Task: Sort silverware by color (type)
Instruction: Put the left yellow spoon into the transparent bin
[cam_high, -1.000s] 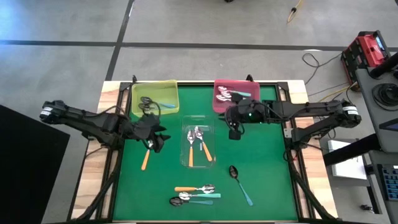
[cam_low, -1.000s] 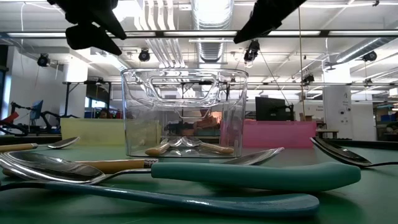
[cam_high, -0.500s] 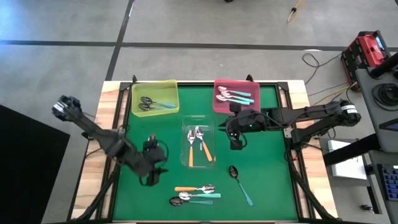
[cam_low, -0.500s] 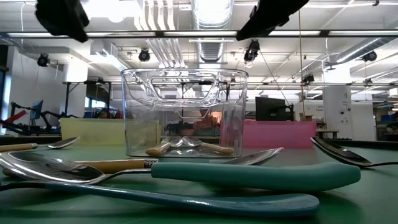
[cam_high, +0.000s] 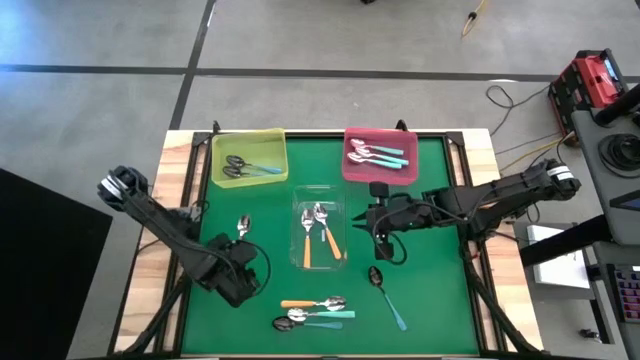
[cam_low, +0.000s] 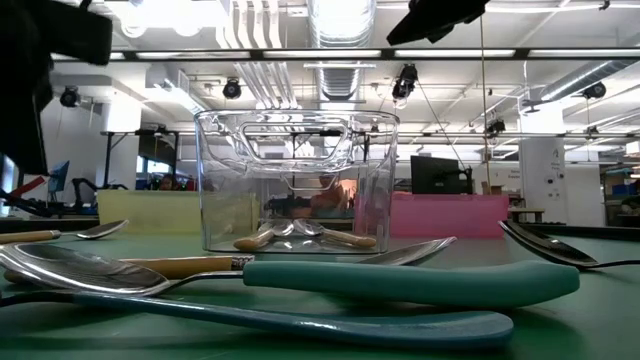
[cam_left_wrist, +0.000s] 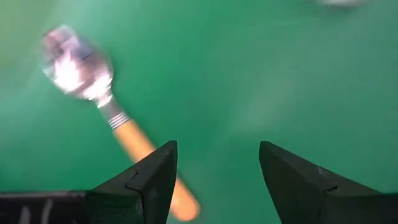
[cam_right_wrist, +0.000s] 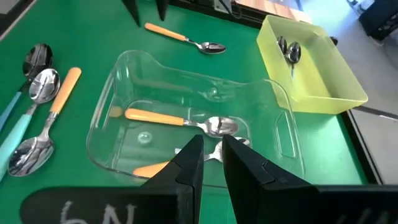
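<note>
Seen from above, a clear tray sits mid-table with two spoons inside. Behind it stand two more trays, one to the left and one to the right (each holding spoons). One spoon lies left of the clear tray, another to its front right, and three lie together at the front.

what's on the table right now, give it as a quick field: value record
left gripper: open, empty, over an orange-handled spoon on the green mat
right gripper: nearly shut, empty, right of the clear tray
clear tray: orange-handled spoons
yellow tray: dark spoons
pink tray: teal-handled spoons
loose near front edge: cluster of spoons, plus a dark teal-handled spoon
</note>
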